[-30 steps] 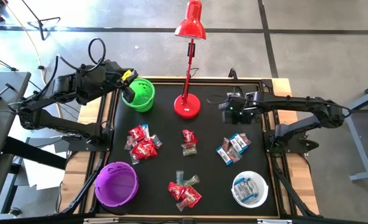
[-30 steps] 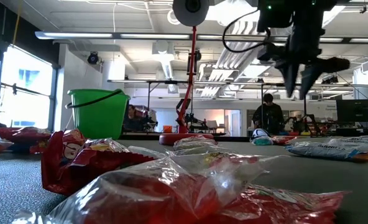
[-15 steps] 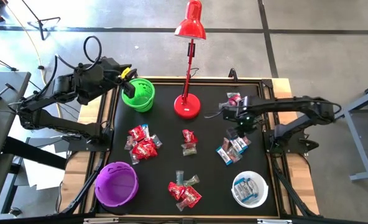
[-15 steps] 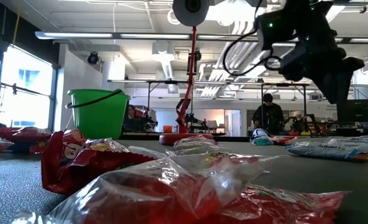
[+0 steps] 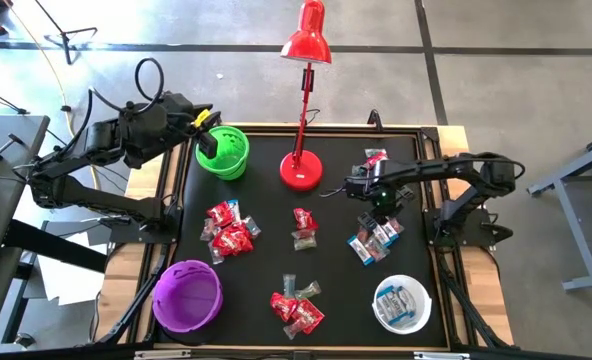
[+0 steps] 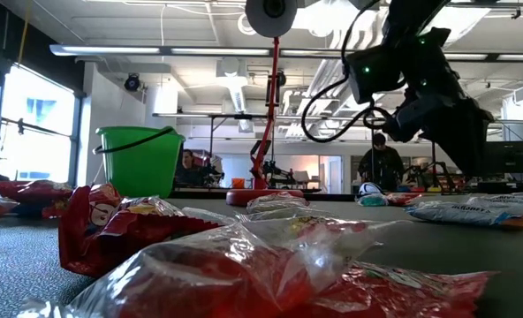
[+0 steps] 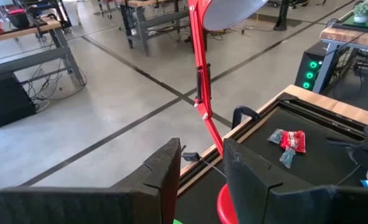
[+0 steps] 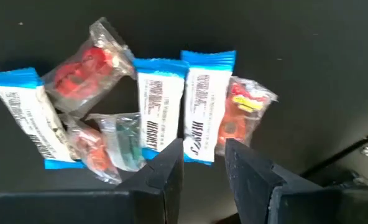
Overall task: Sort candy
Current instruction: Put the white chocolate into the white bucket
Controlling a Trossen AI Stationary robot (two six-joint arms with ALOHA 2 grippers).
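Candy lies in heaps on the black table (image 5: 266, 190): a red heap (image 5: 228, 230), a small heap (image 5: 303, 228), a near heap (image 5: 296, 305) and a blue-and-white heap (image 5: 376, 238). My right gripper (image 5: 381, 208) hangs open just above that last heap, pointing steeply down. In the right wrist view the gripper (image 8: 202, 149) has its fingers over a blue-and-white sweet (image 8: 201, 102), touching nothing. My left gripper (image 5: 208, 140) waits open over the green bowl (image 5: 226, 155), with nothing between its fingers (image 7: 171, 168).
A red desk lamp stands with its base (image 5: 301, 172) at the far middle. A purple bowl (image 5: 187, 296) sits near left. A white bowl (image 5: 402, 303) near right holds blue-and-white sweets. One red sweet (image 5: 376, 158) lies with clear-wrapped sweets at the far right.
My right gripper has come down and toward the table's near edge, from beside the lamp base to just above the blue-and-white heap. It still points steeply downward and has rolled about its own line. The candy has not moved.
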